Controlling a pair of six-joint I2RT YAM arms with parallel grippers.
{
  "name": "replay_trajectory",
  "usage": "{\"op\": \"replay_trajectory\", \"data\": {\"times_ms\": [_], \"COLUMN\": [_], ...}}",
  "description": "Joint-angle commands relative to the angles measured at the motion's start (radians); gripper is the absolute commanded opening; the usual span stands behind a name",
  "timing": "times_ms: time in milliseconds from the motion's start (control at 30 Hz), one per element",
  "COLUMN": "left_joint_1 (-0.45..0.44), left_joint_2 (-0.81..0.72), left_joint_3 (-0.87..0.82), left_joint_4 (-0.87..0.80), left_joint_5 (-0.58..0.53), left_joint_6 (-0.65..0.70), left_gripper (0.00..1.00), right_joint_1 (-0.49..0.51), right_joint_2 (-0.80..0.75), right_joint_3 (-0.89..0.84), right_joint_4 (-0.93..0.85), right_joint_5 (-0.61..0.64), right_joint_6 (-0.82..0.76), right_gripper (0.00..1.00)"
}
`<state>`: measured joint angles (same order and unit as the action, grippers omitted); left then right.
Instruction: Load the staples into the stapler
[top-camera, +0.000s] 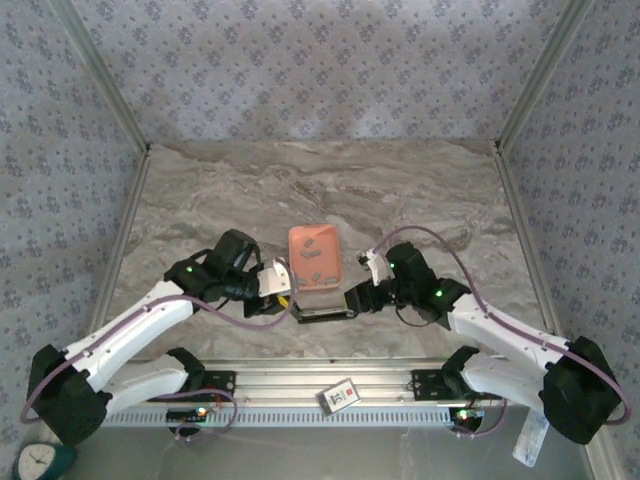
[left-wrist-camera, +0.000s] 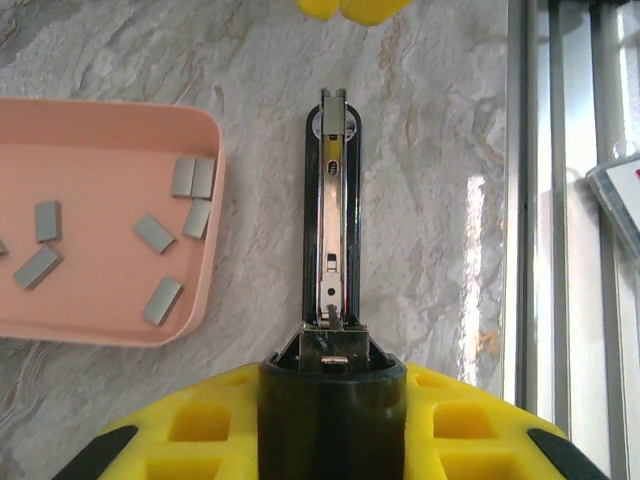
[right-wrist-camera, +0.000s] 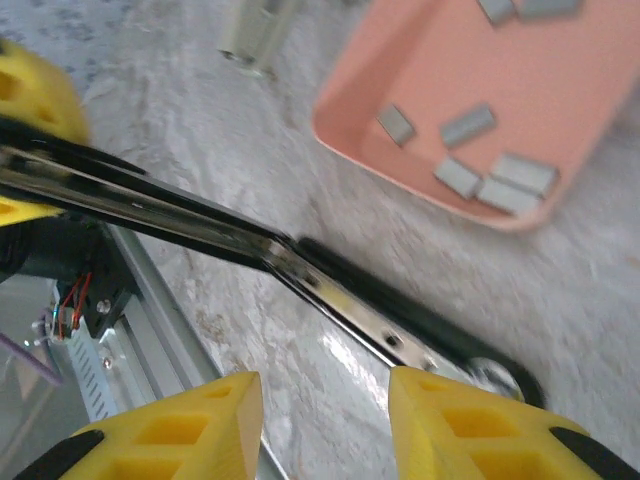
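The left gripper (top-camera: 277, 289), with yellow padded fingers, is clamped tight on the hinge end of the long black-and-chrome stapler (left-wrist-camera: 333, 230). The stapler is held up over the grey marbled table (top-camera: 200, 190) between the two arms. It appears to be opened, with its chrome magazine channel bared. Just beside it, with a narrow gap between, sits the salmon-orange rectangular plastic tray (left-wrist-camera: 100, 130). The staples (left-wrist-camera: 153, 232), short grey metal strips, lie scattered loose on the tray's floor, but one can be seen in the channel, at its nose end. The right gripper (right-wrist-camera: 325, 428) hovers at the stapler's nose, its jaws parted and gripping nothing.

The step in hand looks like finishing the loading of the strip already in the channel. It would go best if the right gripper pushed the strip gently down until it sits level. The strip's length should be lined up with the channel before pushing. Meanwhile the left gripper should keep the stapler steady, since any twist would shift the channel.
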<state>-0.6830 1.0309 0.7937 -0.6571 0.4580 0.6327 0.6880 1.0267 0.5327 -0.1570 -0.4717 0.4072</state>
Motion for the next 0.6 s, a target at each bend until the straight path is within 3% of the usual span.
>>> {"op": "replay_trajectory", "data": {"times_ms": [0,367,567], "left_joint_1": [-0.008,-0.059,-0.079], "left_joint_2": [0.009,0.093,0.137], "left_joint_3": [0.072,0.142,0.163], "left_joint_4": [-0.099,-0.132,-0.117], "left_joint_5": [-0.032,-0.088,-0.089], "left_joint_6": [0.055,0.081,0.089], "left_gripper": [0.06,0.05,0.04], "right_joint_1": [-0.012,-0.042,-0.052], "right_joint_2": [0.031,0.223,0.269], "right_joint_3": [-0.015,-0.057,-0.080], "right_joint_4": [-0.100,0.112,0.191], "right_joint_5": [0.033,-0.101,-0.105], "right_joint_6": [0.202,0.405,0.459], "right_gripper": [0.37,0.34,0.33]}}
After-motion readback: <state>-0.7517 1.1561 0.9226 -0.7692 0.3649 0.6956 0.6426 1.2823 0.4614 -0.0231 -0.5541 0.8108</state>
